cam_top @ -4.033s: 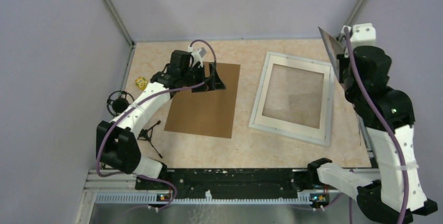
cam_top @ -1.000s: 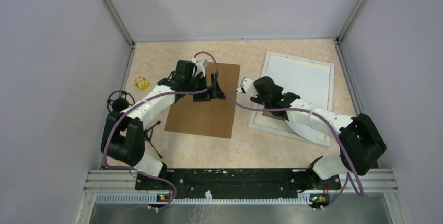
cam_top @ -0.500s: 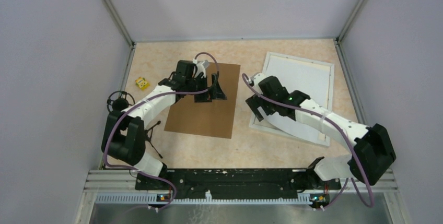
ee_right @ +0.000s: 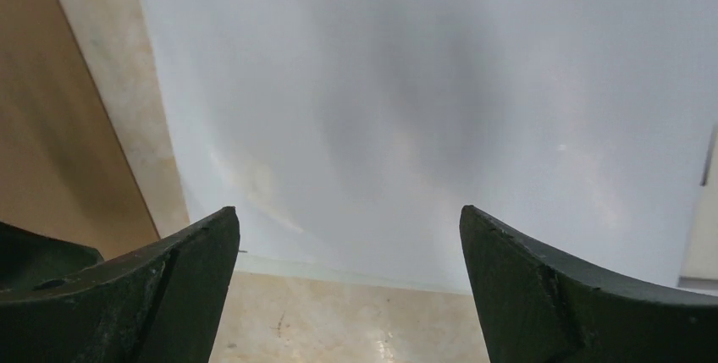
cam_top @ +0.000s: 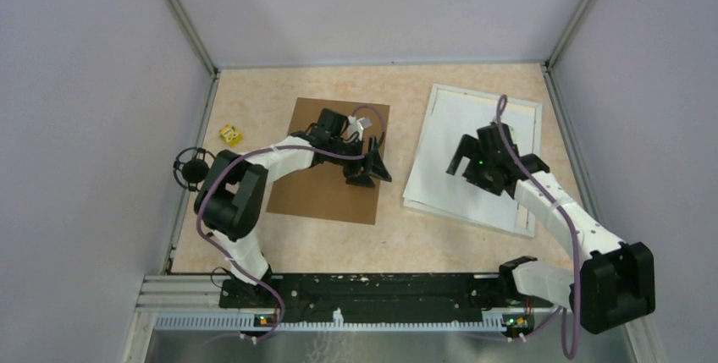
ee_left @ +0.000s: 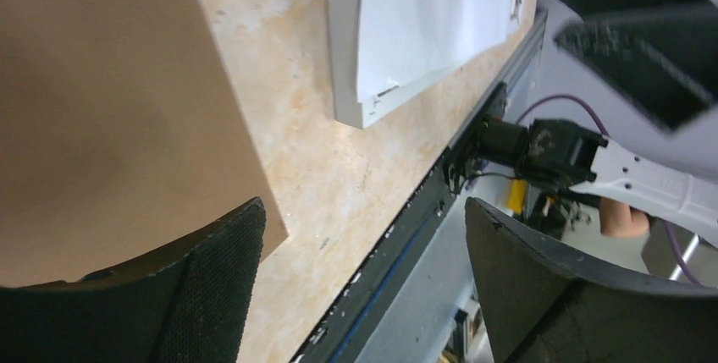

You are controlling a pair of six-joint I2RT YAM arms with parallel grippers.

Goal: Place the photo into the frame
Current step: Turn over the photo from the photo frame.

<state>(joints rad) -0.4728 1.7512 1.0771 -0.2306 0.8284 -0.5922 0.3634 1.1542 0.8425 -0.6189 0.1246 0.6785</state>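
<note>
White back up: the photo (cam_top: 440,160) lies face-down on the frame (cam_top: 535,118), right half of the table (cam_top: 254,96). From the top view its long axis runs far-to-near, with the near end skewed left and covering the frame's left bar there. I judge it's laid on, not yet squared in. The right gripper (cam_top: 472,150) hangs directly over the sheet, jaws apart, holding nothing. The left gripper (cam_top: 370,170) sits over the right edge of the brown board (cam_top: 317,185), jaws apart and empty, with a strip of bare table between it and the photo.

Left wrist: left gripper (ee_left: 364,295) wide open. Board (ee_left: 102,126) is under its left finger. Frame corner (ee_left: 343,58) is ahead, with the photo's corner (ee_left: 432,16) riding just on top of it.

Right wrist: right gripper (ee_right: 347,295) wide open. Photo (ee_right: 423,109) fills the view beyond the fingers, its near edge just ahead of the tips. Board (ee_right: 68,126) is off to the left.

The right arm is nearer and sits right above the photo. Any nudge to square it would push the near end rightwards, away from the board.
</note>
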